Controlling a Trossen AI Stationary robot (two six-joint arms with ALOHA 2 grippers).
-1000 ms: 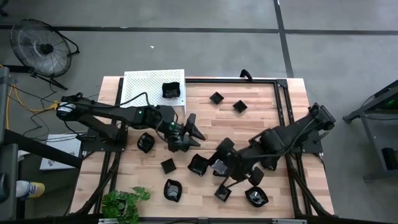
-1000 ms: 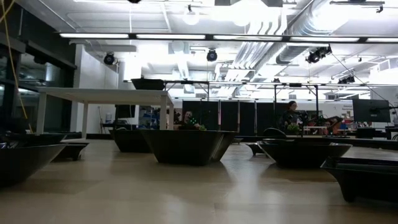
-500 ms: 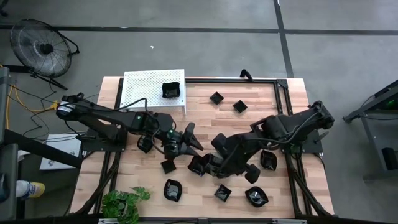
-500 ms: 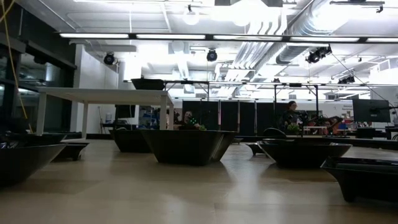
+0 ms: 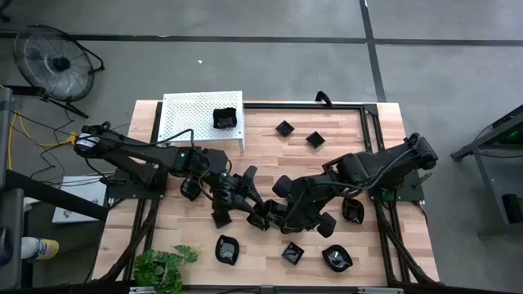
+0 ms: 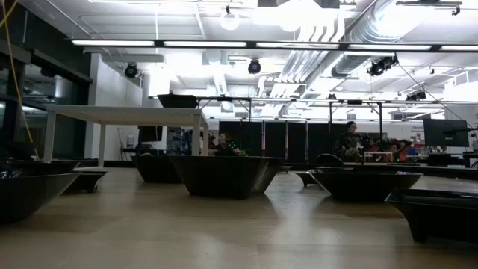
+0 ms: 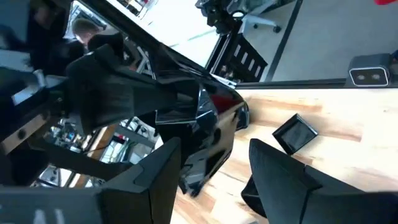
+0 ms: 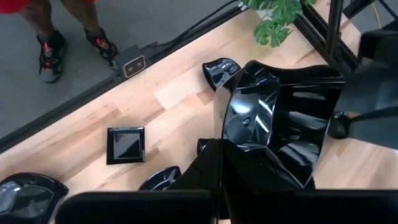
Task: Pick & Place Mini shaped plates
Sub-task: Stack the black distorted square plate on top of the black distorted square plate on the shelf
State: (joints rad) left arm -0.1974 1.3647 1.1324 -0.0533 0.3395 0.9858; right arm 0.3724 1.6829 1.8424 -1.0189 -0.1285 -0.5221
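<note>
Plate [image 8: 267, 134] held up in right pincer [image 5: 274, 214] at frame centre; left pincer [image 5: 249, 196] just beside, half open, w/ other plates on surface [image 5: 270, 155].

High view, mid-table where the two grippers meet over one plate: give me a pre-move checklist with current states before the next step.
1. Right gripper has a plate: ok, it is shut on a glossy wavy-edged plate, lifted and tilted.
2. Left gripper ready to receive: ok, fingers spread, the same plate just ahead of them.
3. Left fingers on the plate: cannot tell, contact is hidden.
4. Arms apart: not ok, both wrists crowd together at mid-table.
5. Drop spot on the white perforated shelf: ok, only one plate sits there, at a corner.
6. Loose plates nearby: not ok, a square plate lies right beside the left gripper.
</note>
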